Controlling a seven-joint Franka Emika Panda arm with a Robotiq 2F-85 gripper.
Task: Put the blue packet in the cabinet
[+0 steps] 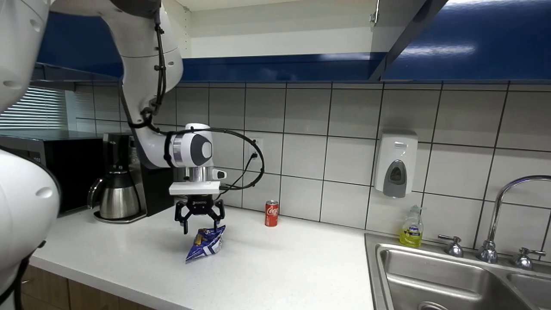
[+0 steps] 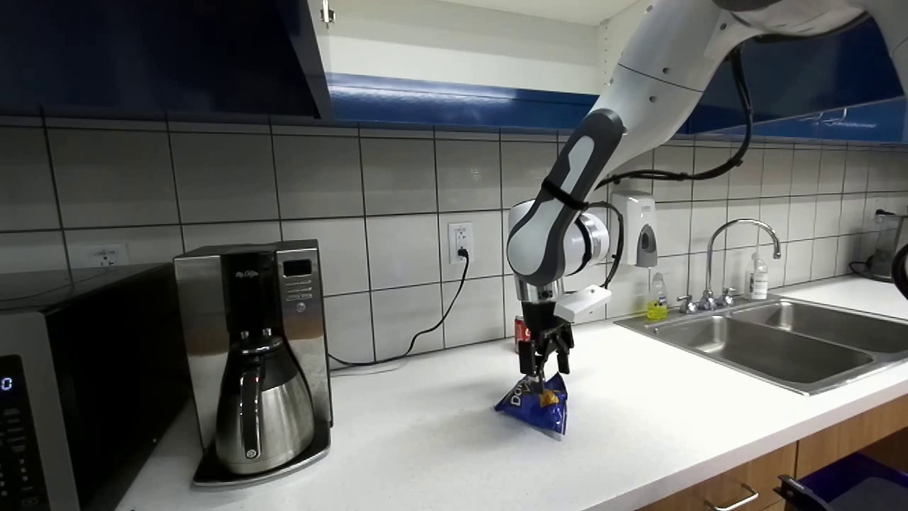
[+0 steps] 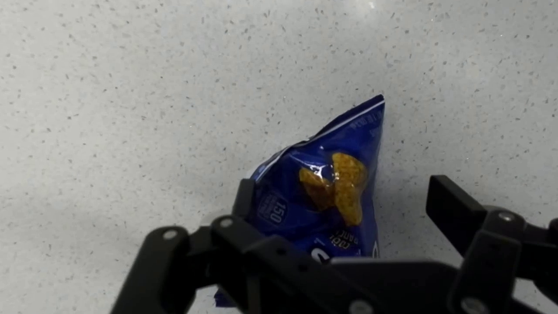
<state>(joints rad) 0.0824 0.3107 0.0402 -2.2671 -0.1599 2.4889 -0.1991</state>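
Observation:
The blue packet (image 1: 206, 244) lies on the white counter, crinkled and puffed up, and also shows in an exterior view (image 2: 535, 410). In the wrist view the packet (image 3: 301, 205) shows chips printed on it; its lower part is hidden behind the gripper. My gripper (image 1: 200, 229) is open, pointing down, low over the packet; it also shows in an exterior view (image 2: 547, 372). In the wrist view the gripper's fingers (image 3: 348, 203) stand wide apart, one overlapping the packet's left edge, the other apart from its right side. The overhead cabinet (image 1: 275, 69) is open with a white interior, also in an exterior view (image 2: 461, 99).
A red can (image 1: 271, 213) stands near the tiled wall. A coffee maker (image 2: 305, 333) and a microwave (image 2: 106, 383) stand on the counter. An open cabinet door (image 1: 402, 38) juts out. A sink (image 1: 439, 267) with a faucet (image 1: 499, 206) is at the counter's other end.

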